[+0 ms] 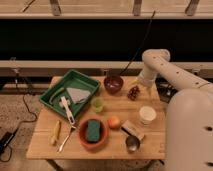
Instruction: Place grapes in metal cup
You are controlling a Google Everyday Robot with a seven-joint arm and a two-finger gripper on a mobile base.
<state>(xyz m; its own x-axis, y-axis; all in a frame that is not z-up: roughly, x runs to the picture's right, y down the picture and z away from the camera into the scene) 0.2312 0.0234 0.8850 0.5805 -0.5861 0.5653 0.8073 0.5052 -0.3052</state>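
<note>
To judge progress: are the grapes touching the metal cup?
Apart. The camera view shows the grapes at the far side of the table and the metal cup at its near edge. The gripper is just beside the grapes.

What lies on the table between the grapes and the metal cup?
A tan block, in the camera view. The gripper hangs beside the grapes.

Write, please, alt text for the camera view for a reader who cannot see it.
The robot's gripper hovers close beside the grapes on a cluttered wooden table; the metal cup stands near the front edge, apart from them.
</note>
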